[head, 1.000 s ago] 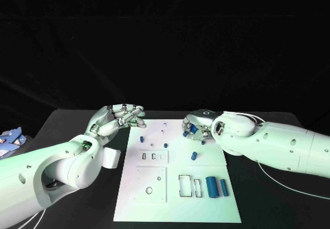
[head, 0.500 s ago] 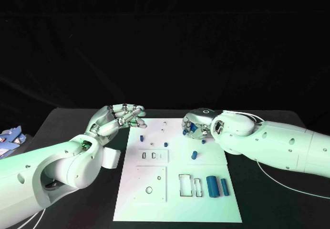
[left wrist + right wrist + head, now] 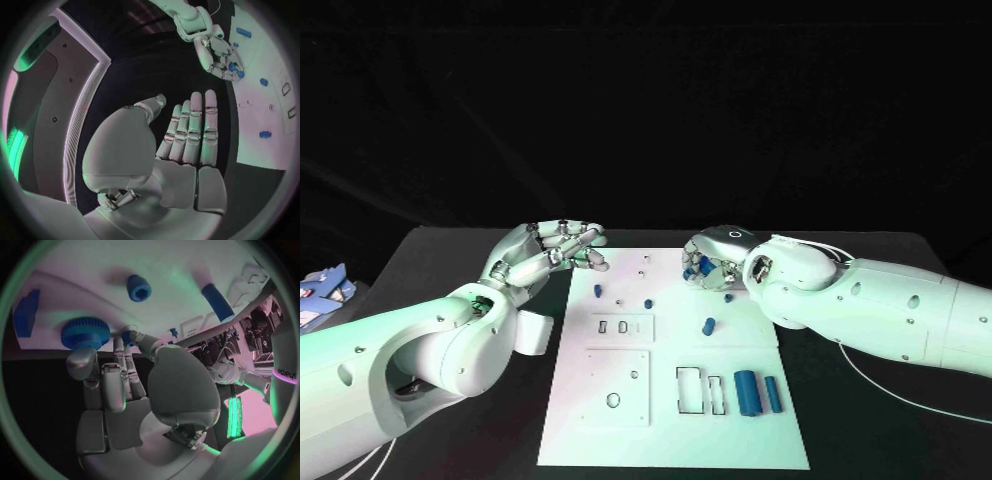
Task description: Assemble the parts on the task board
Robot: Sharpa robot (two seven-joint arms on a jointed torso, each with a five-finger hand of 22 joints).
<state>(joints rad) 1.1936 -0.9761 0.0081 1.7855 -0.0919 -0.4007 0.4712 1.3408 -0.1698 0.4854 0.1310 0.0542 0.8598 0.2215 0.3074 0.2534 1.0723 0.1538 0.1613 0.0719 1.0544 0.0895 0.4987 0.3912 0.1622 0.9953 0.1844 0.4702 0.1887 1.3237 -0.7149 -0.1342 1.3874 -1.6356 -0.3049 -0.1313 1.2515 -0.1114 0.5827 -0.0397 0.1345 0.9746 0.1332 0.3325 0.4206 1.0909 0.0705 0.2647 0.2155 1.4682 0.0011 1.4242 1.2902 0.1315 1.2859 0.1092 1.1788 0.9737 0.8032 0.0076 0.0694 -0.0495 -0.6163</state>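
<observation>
While the right hand (image 3: pixel 708 268) grips a blue ridged part (image 3: pixel 85 333) over the task board's (image 3: pixel 672 400) far edge, the left hand (image 3: pixel 548 250) hovers beside that board, fingers curled, holding nothing.

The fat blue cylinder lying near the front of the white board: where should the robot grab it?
Probably from straight above, pinching across the middle of the fat blue cylinder. It lies flat on the white board, so its round sides are exposed. The thin blue rod lies close beside it, so fingers need care there.
</observation>
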